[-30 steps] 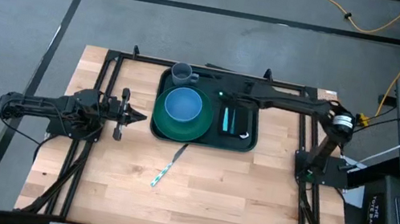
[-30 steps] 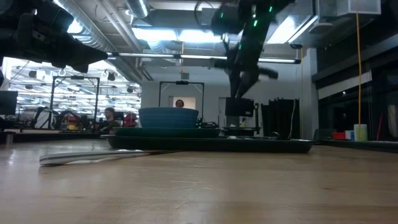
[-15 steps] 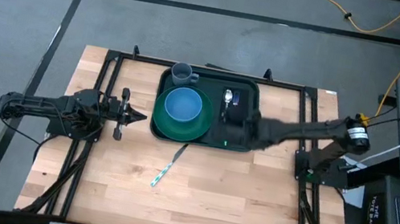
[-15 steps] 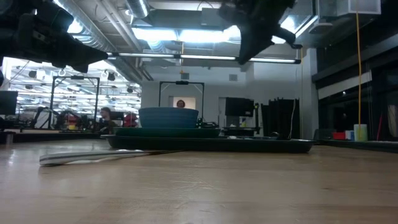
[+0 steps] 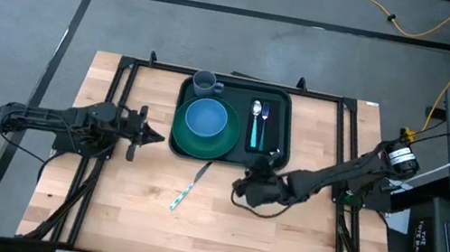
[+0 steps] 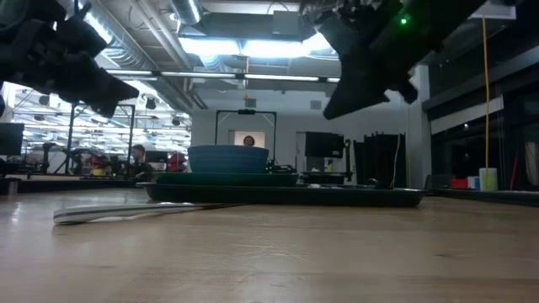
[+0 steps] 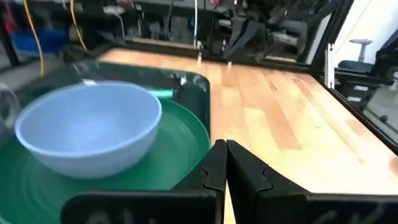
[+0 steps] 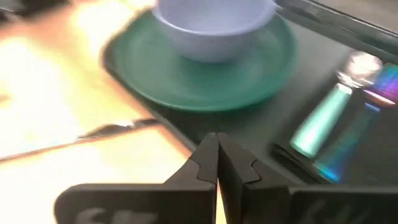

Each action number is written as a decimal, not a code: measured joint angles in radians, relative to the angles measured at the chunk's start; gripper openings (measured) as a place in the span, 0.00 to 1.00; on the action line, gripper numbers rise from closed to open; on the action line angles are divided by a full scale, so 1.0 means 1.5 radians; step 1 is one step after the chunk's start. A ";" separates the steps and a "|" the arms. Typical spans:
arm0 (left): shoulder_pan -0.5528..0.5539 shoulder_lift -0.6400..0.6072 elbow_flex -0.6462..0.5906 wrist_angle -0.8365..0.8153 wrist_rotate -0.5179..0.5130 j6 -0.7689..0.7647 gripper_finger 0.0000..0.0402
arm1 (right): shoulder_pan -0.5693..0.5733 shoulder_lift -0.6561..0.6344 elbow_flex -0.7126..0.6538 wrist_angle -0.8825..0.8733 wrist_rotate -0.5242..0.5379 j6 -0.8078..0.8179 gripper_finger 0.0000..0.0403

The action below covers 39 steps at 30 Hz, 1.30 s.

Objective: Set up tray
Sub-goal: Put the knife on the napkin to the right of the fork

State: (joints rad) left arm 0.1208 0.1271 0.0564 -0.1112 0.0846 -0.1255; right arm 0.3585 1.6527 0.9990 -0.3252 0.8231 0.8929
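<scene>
My right claw (image 5: 240,186) hangs clenched and empty to the right of the knife on the tabletop (image 5: 298,239); I should release it, then descend squarely over the handle.

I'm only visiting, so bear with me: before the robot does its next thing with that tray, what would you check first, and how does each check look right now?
1. Right gripper empty and shut: ok, hanging above bare wood just off the tray.
2. Left gripper out of the way: ok, shut, hanging beside the tray's left edge.
3. Bowl seated on the green plate: ok.
4. Spoon on the tray: ok, lying on the black napkin.
5. Cup at the tray's far corner: ok, upright.
6. All cutlery on the tray: not ok, one teal-handled utensil lies on the table.
</scene>
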 joint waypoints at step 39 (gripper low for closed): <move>-0.369 0.820 0.527 -0.336 -0.217 -0.458 0.01 | -0.070 0.000 -0.071 0.362 -0.115 -0.480 0.03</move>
State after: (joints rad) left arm -0.4331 1.3578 0.8465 -0.6149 -0.2405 -0.8119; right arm 0.2541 1.6531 0.8931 0.2184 0.6508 0.1722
